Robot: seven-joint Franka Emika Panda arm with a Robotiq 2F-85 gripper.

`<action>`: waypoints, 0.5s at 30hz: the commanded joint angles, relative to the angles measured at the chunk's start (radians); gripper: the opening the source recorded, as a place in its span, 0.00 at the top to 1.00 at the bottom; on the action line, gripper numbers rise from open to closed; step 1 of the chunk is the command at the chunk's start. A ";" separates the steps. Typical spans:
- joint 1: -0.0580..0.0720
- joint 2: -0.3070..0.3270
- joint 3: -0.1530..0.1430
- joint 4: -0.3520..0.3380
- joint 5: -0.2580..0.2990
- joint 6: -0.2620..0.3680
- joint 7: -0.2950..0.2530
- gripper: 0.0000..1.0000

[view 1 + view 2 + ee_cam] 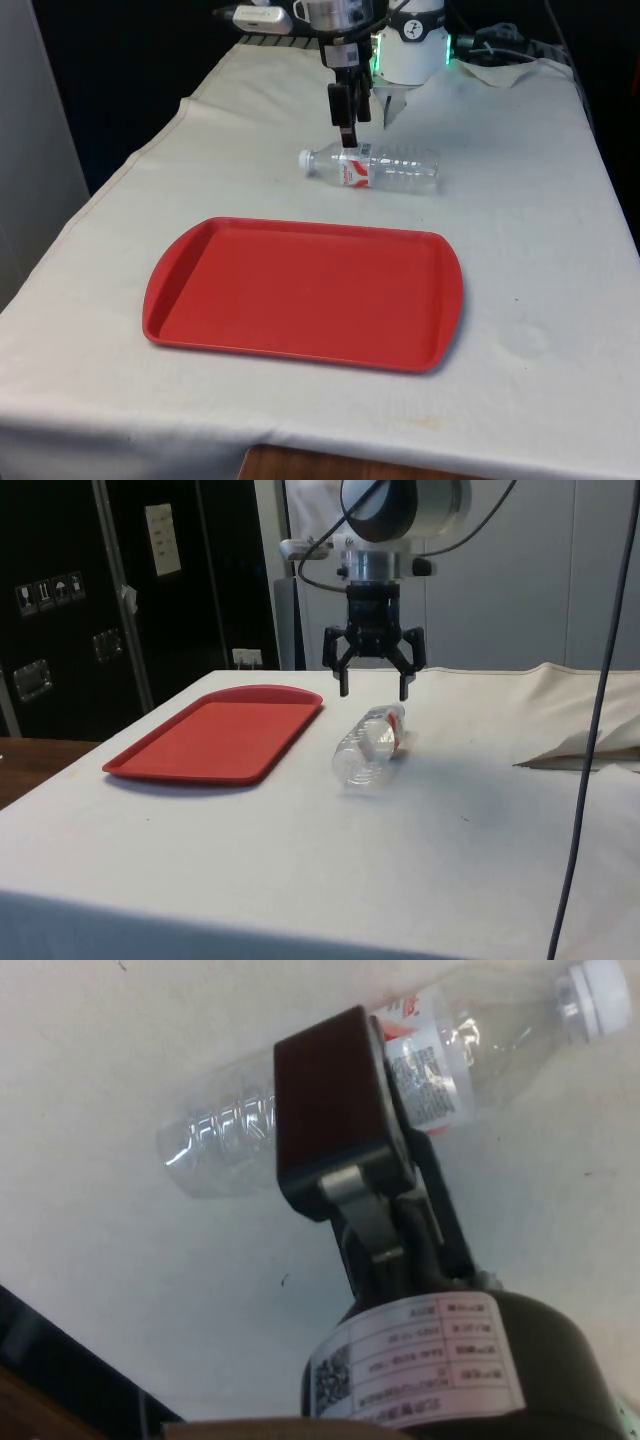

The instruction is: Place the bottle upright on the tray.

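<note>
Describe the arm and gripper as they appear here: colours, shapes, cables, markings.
The arm is white and rounded, with a silver wrist ring and black cables looping off it. The gripper is black and two-fingered, claw-shaped in the side view; its base carries a white printed label with a QR code.

Clear bottle (white cap, red-and-white label), red tray, white cloth, black tool.
</note>
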 commanded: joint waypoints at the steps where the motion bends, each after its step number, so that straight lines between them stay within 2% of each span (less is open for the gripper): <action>1: -0.001 -0.015 0.008 -0.009 0.042 0.008 -0.037 0.00; 2: -0.001 -0.015 0.009 -0.010 0.051 0.006 -0.048 0.00; 3: 0.000 0.000 0.000 -0.003 0.014 0.000 -0.019 0.00; 4: -0.001 -0.016 0.009 -0.010 0.059 0.004 -0.058 0.00; 6: -0.001 -0.016 0.009 -0.011 0.089 -0.001 -0.092 0.00; 10: -0.002 -0.015 0.008 -0.011 0.129 -0.006 -0.138 0.00; 11: 0.000 0.000 0.001 -0.007 0.100 -0.003 -0.115 0.00; 12: -0.002 -0.015 0.008 -0.011 0.140 -0.008 -0.150 0.00; 15: -0.003 -0.012 0.007 -0.008 0.181 -0.014 -0.197 0.00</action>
